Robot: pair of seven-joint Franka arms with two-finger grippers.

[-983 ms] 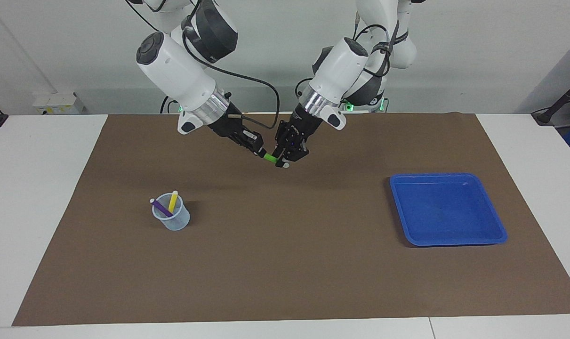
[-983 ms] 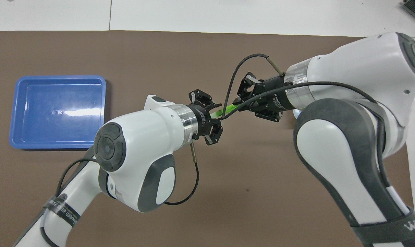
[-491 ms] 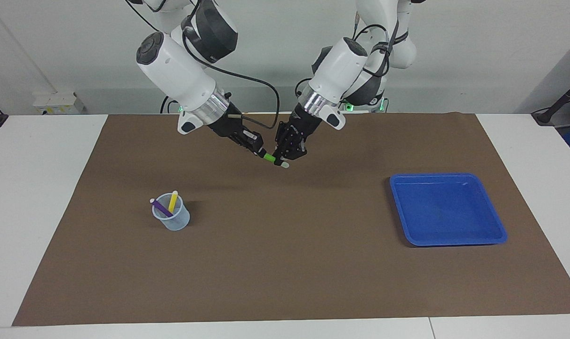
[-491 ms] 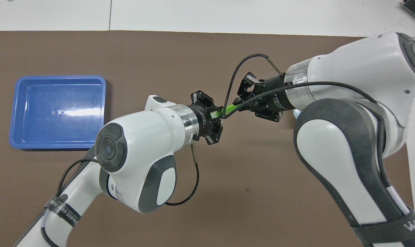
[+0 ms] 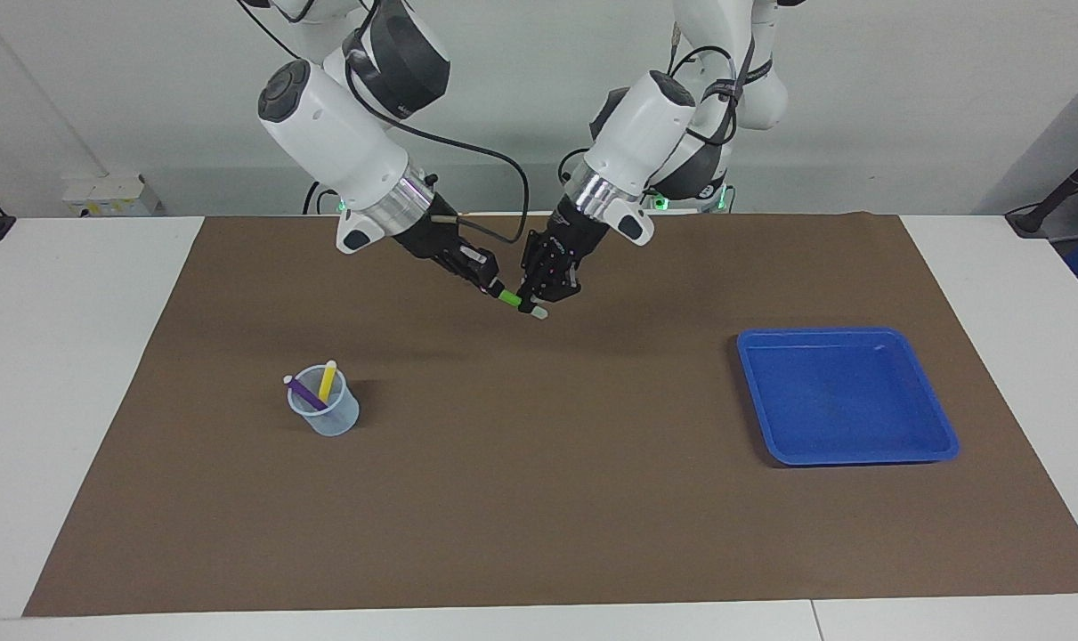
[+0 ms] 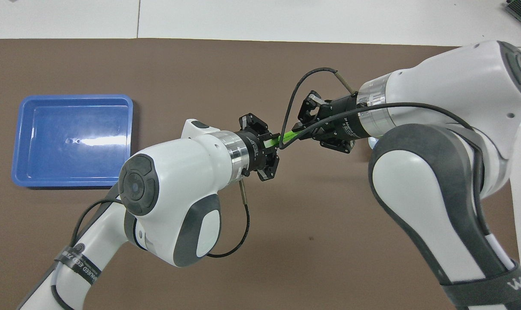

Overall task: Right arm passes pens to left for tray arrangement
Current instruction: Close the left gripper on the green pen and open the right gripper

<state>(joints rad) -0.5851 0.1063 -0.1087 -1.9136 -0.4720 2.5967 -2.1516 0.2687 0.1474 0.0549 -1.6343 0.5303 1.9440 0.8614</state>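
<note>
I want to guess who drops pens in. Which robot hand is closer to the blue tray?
Left. The left gripper is over the mat on the tray's side; the right gripper is beside it, cup-side.

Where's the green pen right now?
The green pen is in the air over the brown mat, between the right gripper and left gripper, near the robots.

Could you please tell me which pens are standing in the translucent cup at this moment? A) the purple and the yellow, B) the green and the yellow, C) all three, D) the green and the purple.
A: the purple pen and the yellow pen lean in the translucent cup, while the green pen is up in the air between the right gripper and the left gripper.
</note>
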